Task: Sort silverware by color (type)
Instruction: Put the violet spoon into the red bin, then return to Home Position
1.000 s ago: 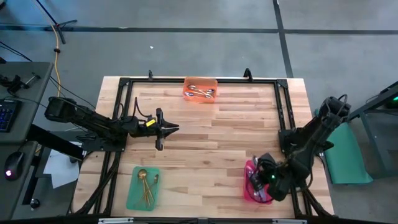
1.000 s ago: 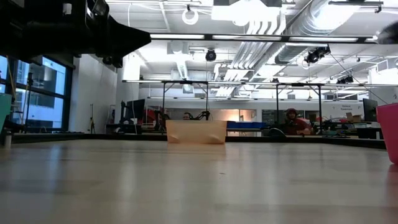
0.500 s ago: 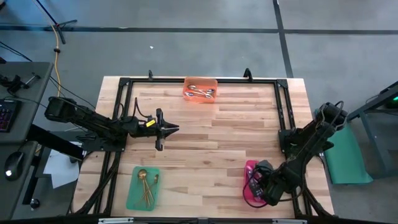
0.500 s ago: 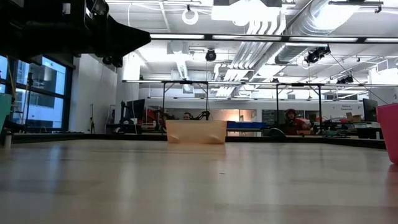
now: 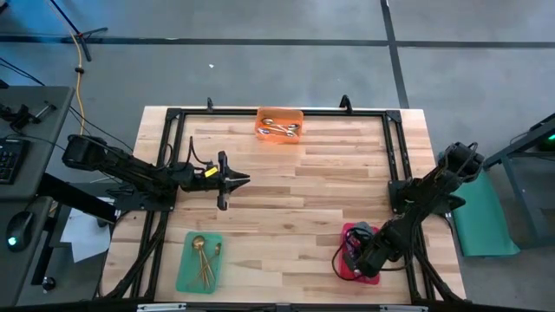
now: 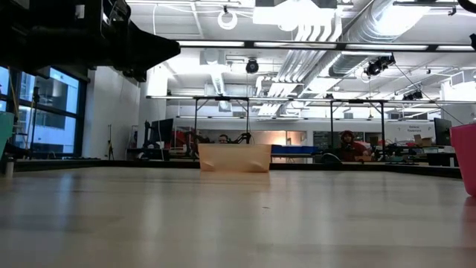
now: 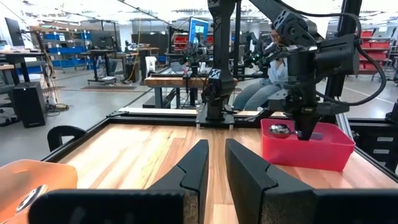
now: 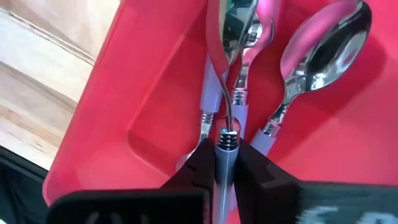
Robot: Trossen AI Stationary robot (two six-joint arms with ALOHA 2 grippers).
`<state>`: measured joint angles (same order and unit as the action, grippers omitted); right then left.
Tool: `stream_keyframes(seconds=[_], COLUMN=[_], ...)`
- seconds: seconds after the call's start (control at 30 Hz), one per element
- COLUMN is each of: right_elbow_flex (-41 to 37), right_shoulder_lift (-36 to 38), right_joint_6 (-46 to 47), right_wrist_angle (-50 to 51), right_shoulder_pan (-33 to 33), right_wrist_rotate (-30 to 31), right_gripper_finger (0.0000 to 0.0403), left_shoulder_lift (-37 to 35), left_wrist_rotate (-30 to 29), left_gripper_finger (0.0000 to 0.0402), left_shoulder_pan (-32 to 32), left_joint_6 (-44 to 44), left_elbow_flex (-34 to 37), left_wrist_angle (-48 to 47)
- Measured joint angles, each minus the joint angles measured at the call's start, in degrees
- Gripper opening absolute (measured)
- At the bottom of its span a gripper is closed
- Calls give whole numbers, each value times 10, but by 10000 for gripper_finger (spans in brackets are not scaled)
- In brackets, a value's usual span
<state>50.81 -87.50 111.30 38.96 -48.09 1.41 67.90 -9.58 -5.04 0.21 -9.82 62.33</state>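
Between right fingers (image 8: 221,158): purple-handled spoon (image 8: 224,152)

The wooden bench (image 6: 223,216) stretches far back. A light orange tray (image 6: 234,158) sits far away in the middle. The edge of a pink tray (image 6: 467,158) shows at the right side. A big dark arm (image 6: 82,33) hangs at the top left. Far behind, a person (image 6: 349,147) sits in the room.

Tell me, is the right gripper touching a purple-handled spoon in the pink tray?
Touching: the right wrist view shows the right gripper pinching a purple-handled spoon over the pink tray.
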Motion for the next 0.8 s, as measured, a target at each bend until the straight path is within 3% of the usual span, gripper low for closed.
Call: stream_keyframes(seconds=[0.37, 0.53, 0.67, 0.8], right_elbow_flex=[4, 45, 91, 114], right_shoulder_lift=[0, 0, 0, 6], right_joint_6=[-39, -89, -165, -328], right_wrist_angle=[6, 72, 160, 170], right_shoulder_pan=[2, 2, 8, 32], right_wrist_rotate=[-10, -10, 6, 74], right_gripper_finger=[85, 105, 99, 71], left_shoulder_lift=[0, 0, 0, 0], left_wrist_rotate=[0, 0, 25, 93], left_gripper_finger=[46, 46, 46, 45], left_shoulder_pan=[0, 0, 6, 28], left_joint_6=[6, 20, 57, 64], left_elbow_flex=[0, 0, 0, 0], left_wrist_angle=[-3, -21, -53, -69])
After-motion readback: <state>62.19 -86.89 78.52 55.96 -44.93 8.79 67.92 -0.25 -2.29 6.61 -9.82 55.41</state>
